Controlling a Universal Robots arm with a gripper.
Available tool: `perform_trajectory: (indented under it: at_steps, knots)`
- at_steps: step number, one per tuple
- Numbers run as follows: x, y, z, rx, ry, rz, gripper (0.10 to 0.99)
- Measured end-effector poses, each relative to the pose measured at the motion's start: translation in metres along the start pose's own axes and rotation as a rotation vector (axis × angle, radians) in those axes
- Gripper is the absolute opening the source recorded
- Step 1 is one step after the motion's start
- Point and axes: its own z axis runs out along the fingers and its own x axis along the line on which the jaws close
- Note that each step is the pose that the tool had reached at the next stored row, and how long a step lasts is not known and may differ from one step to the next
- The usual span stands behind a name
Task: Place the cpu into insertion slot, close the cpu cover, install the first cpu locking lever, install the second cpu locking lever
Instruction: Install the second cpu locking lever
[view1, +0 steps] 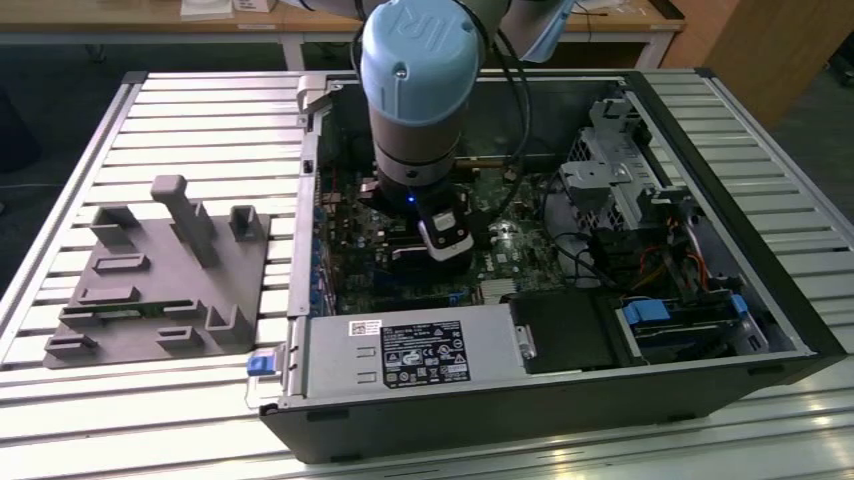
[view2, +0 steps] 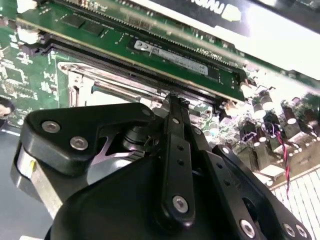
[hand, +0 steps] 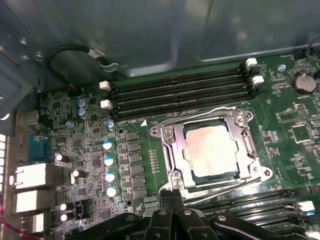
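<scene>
The cpu (hand: 210, 150), a square chip with a silvery top, lies in the insertion slot (hand: 156, 131) on the green board. The cpu cover (hand: 169, 142), a silvery frame, lies flat around it. One wire locking lever (hand: 220, 111) runs along the side by the memory slots and another (hand: 227, 188) along the opposite side. My gripper (hand: 172, 196) is shut with its fingertips together at the socket's corner, next to the end of that second lever. The second wrist view shows the gripper (view2: 172, 104) from behind, over the socket's metal. In the exterior view the gripper (view1: 441, 245) reaches down into the open case.
Long black memory slots (hand: 180, 92) flank the socket, and one holds a stick (view2: 170, 55). Upright capacitors (hand: 107, 160) stand beside the socket. The power supply (view1: 414, 355) and the drive cage (view1: 601, 170) close in the case. A grey fixture block (view1: 160, 270) lies on the table.
</scene>
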Motion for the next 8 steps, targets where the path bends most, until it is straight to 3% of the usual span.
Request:
perform_trajectory:
  at_steps: [5, 8]
  knots:
    - [-0.0012, -0.0028, -0.003, -0.001, 0.0003, 0.0, 0.106]
    - [-0.0027, -0.0072, -0.0045, -0.007, 0.0013, 0.0, 0.106]
